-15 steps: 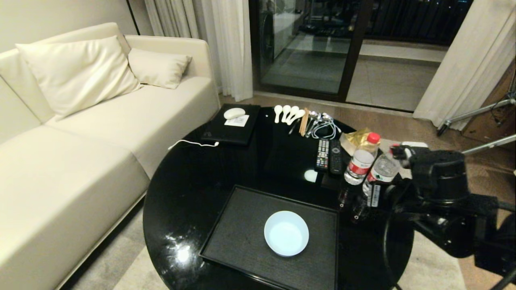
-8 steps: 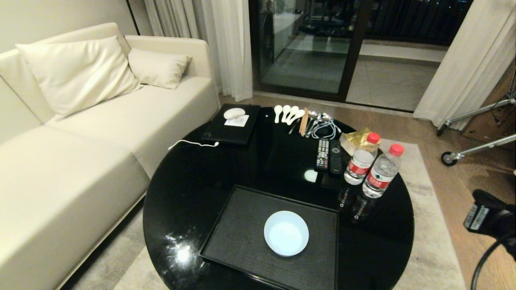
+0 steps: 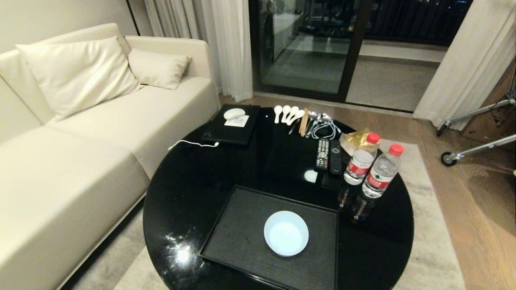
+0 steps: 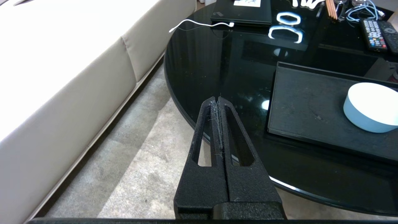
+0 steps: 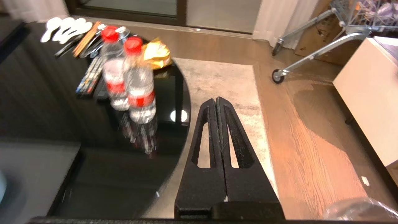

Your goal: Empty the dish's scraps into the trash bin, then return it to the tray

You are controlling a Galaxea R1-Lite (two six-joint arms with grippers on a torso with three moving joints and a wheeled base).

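Only the robot's two pincers show, each through its own wrist camera. The left pincer (image 4: 218, 99) is matte black with a rough, grainy finish. Its two fingers (image 4: 205, 133) are long tapering wedges, each pierced by a narrow slot with rounded ends, widening toward a blocky black base. Pale lint and fine fibres cling along the seam where the fingers meet. The right pincer (image 5: 216, 101) has the same build: black textured fingers (image 5: 236, 140) with slotted cut-outs, lightly speckled with pale dust, and a small white fleck near the base.
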